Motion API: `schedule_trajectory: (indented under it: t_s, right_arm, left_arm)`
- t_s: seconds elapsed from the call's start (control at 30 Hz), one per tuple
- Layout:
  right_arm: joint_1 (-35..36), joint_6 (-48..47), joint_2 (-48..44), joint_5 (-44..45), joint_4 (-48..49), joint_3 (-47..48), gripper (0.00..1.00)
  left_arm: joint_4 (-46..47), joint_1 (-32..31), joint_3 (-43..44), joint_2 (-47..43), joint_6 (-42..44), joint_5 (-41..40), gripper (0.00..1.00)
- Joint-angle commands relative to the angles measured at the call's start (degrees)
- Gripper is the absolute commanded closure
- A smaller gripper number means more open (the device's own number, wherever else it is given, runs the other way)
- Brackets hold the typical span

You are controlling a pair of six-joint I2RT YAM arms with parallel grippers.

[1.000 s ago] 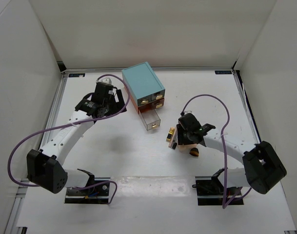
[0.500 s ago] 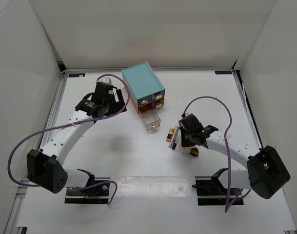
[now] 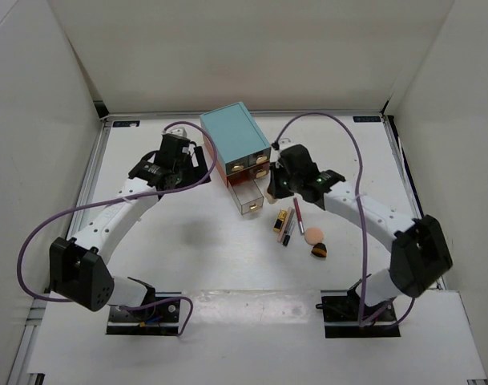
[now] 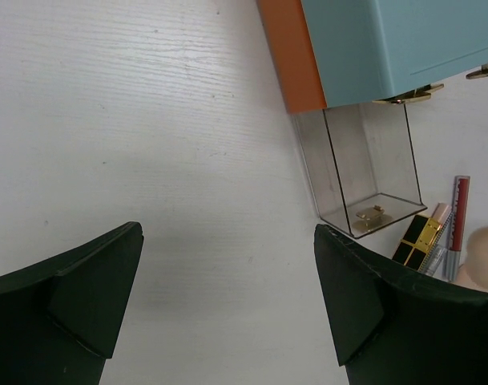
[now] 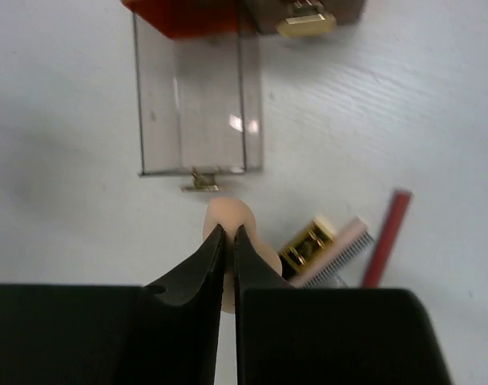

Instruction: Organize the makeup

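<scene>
My right gripper (image 5: 229, 231) is shut on a peach sponge (image 5: 226, 212), pinched at the fingertips just short of the open clear drawer (image 5: 199, 104). In the top view this gripper (image 3: 277, 188) hangs beside the drawer (image 3: 248, 196). On the table in front of it lie a gold lipstick (image 3: 281, 219), a slim red stick (image 3: 298, 216), another peach sponge (image 3: 312, 236) and a small dark piece (image 3: 319, 251). My left gripper (image 4: 227, 241) is open over bare table left of the drawer (image 4: 364, 172), holding nothing.
The teal drawer box (image 3: 234, 136) with gold handles sits on an orange base at the back middle, its lower clear drawer pulled out. White walls close in the table on three sides. Purple cables loop over both arms.
My right gripper shut on the peach sponge at the pile and carried it up and left to the open drawer. The left arm barely shifted and stayed open.
</scene>
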Motion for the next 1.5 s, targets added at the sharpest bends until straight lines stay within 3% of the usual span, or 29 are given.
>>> schedule_trajectory:
  t_s: [0.0,0.33,0.43,0.5,0.53,0.6,0.77,0.93,1.13,1.33,1.47]
  right_arm:
    - [1.17,-3.25,7.00,-4.91,9.12,5.45,0.91]
    - [3.64,-3.52,19.50,-0.87,13.89,14.08,0.83]
    - [3.81,-3.96,20.91,-0.17,13.19,14.70,0.66]
    - [3.99,-4.48,20.57,0.53,13.88,14.44,0.63]
    - [3.99,-4.66,20.57,1.67,13.88,14.79,0.51]
    - [3.90,-5.35,20.39,1.94,13.18,15.49,0.40]
    - [3.99,-7.47,16.71,3.52,10.37,15.41,0.29]
    - [2.41,-5.38,10.39,6.51,4.42,10.32,0.28]
    - [-4.44,1.31,-1.92,6.87,-2.55,-5.58,0.30]
    - [-8.75,5.88,-5.44,6.16,-8.96,-14.82,0.29]
    - [-10.42,9.74,-8.08,8.61,-7.21,-20.00,0.30]
  left_arm:
    - [-0.02,-0.20,2.74,-0.06,1.01,0.29,0.02]
    - [-0.37,-0.20,3.53,-0.23,1.28,-0.77,0.02]
    - [-0.37,-0.20,3.79,-0.06,1.28,-0.85,0.02]
    - [-0.02,-0.12,3.80,0.47,1.36,-0.77,0.02]
    - [0.15,-0.12,3.80,0.47,1.28,-0.68,0.02]
    - [0.77,-0.12,3.80,0.56,1.10,-0.15,0.02]
    - [1.21,-0.20,3.62,1.26,1.10,0.29,0.02]
    - [2.09,-0.12,2.57,1.00,1.10,1.34,0.02]
    - [2.79,-0.20,0.98,0.64,0.75,2.04,0.02]
    - [3.50,-0.20,0.98,1.35,1.01,3.10,0.02]
    - [3.50,-0.12,0.29,1.17,0.58,3.71,0.02]
